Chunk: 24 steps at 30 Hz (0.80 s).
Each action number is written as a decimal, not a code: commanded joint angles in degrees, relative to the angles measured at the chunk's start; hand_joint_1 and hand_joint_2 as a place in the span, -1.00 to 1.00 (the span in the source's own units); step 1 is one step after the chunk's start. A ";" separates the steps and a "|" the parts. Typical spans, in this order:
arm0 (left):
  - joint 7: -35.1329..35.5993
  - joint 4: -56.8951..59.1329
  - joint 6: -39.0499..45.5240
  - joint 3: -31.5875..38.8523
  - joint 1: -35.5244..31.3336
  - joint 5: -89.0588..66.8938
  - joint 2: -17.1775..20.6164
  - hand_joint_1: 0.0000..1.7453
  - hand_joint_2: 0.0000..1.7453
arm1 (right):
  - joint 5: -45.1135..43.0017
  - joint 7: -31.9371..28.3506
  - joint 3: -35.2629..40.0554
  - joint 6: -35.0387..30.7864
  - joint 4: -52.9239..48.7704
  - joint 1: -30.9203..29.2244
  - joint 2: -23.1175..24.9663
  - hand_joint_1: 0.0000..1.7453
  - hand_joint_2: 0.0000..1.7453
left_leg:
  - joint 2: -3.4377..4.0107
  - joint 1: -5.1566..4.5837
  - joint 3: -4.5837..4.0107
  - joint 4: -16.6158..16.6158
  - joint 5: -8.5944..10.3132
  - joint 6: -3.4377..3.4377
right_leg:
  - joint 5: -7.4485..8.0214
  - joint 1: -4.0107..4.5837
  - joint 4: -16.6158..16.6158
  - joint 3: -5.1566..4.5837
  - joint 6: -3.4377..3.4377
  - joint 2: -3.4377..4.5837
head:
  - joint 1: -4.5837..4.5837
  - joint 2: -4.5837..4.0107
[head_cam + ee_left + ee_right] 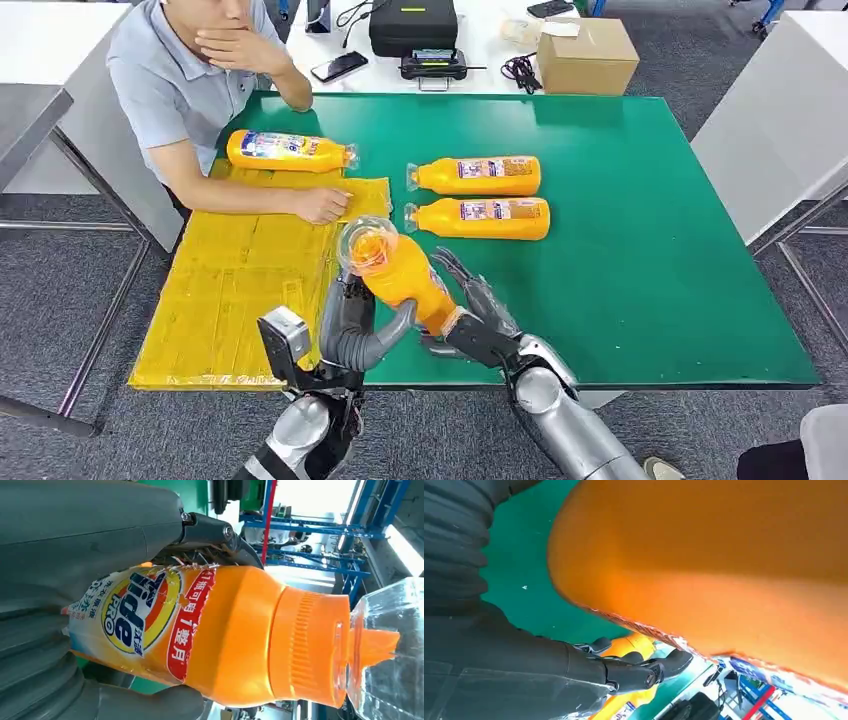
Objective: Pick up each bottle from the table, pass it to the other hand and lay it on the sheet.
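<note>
An orange detergent bottle (405,275) (225,635) (724,555) with a clear cap is held tilted above the table's front edge, cap toward the far left. My left hand (350,325) (75,530) grips its body, thumb across its near side. My right hand (478,315) (499,655) is at the bottle's base with fingers spread and straight, not curled round it. Two more orange bottles (478,176) (482,218) lie side by side on the green table (650,250). Another bottle (288,150) lies at the far end of the yellow sheet (230,290).
A person sits at the far left with a forearm and hand (322,204) resting on the sheet's far edge. Behind the green table stand a cardboard box (585,55), a black case (412,25) and a phone (338,66).
</note>
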 commanded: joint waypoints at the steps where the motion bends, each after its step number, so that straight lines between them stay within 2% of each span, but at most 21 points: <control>1: -0.12 0.16 0.13 0.17 -0.94 -0.67 1.72 1.00 1.00 | 0.04 0.14 -1.93 0.62 0.48 -0.45 0.19 -1.00 1.00 | 0.05 0.09 0.22 0.00 -0.11 -0.15 | -0.09 0.10 -0.02 0.22 -0.17 0.02 | 0.02 0.00; 10: -0.30 0.73 2.03 -0.10 -1.16 -2.99 1.83 1.00 1.00 | 0.11 0.14 -2.29 0.69 0.27 -0.17 0.24 -1.00 1.00 | 0.10 0.08 0.21 0.01 -0.11 -0.14 | -0.08 0.09 0.00 0.20 -0.17 0.06 | 0.00 0.00; 15: 1.52 6.26 17.32 -0.79 -2.95 -25.72 1.41 1.00 1.00 | 1.33 -0.87 -4.61 -0.56 0.28 1.03 0.47 -1.00 1.00 | 0.00 0.09 0.27 -0.03 -0.10 -0.15 | -0.10 0.10 -0.05 0.29 -0.18 -0.04 | 0.00 0.00; 18: 4.86 8.97 19.41 0.81 -4.20 -34.46 1.49 1.00 1.00 | 1.61 -1.04 -5.85 -0.65 -0.13 0.94 0.89 -1.00 1.00 | 0.02 0.08 0.24 -0.04 -0.07 -0.14 | -0.07 0.09 -0.05 0.24 -0.16 -0.02 | 0.00 0.00; 21: 7.06 8.40 19.41 8.86 -2.55 -51.41 -0.97 1.00 1.00 | 2.62 -1.48 -7.32 -0.68 -0.69 0.54 1.40 -1.00 1.00 | 0.12 0.06 0.18 -0.01 -0.07 -0.13 | -0.04 0.07 -0.01 0.15 -0.14 0.09 | 0.02 0.00; 24: 8.22 7.63 19.41 13.09 -2.18 -57.88 -1.82 1.00 1.00 | 3.51 -1.59 -8.34 -1.31 -2.11 1.02 1.39 -1.00 1.00 | 0.16 0.11 0.27 0.01 -0.13 -0.17 | -0.08 0.12 -0.01 0.24 -0.20 0.12 | 0.00 0.00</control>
